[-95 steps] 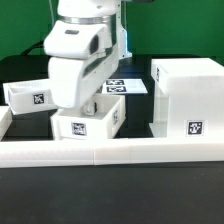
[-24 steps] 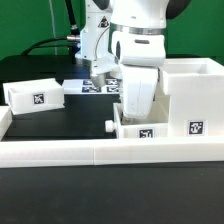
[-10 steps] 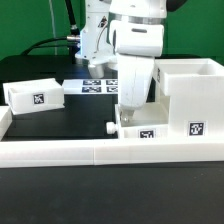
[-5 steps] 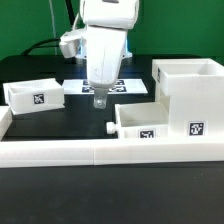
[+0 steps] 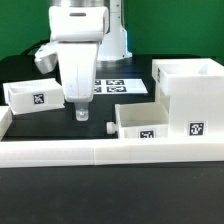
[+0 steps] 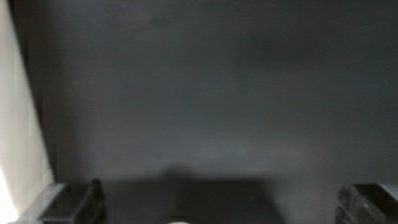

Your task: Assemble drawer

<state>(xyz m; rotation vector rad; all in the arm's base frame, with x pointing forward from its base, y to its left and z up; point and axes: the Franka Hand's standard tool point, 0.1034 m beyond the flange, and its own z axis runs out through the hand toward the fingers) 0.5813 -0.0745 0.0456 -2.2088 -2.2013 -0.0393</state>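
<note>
The big white cube housing (image 5: 190, 95) stands at the exterior view's right, its open side up, with a tag on its front. One knobbed tray (image 5: 145, 122) sits against its left side, knob (image 5: 108, 127) pointing left. The second tray (image 5: 33, 95) lies at the far left. My gripper (image 5: 80, 113) hangs over the dark table between the two trays, touching neither. In the wrist view the gripper (image 6: 221, 200) is open and empty, its fingers (image 6: 71, 200) wide apart over bare dark table.
A long low white wall (image 5: 110, 152) runs along the front and turns back at the left end. The marker board (image 5: 118, 88) lies flat behind the gripper. A white strip (image 6: 15, 110) edges the wrist view; I cannot tell what it is.
The gripper has let go of the tray beside the housing, risen and moved to the exterior view's left. That tray has moved right, up against the housing. The left tray has not moved.
</note>
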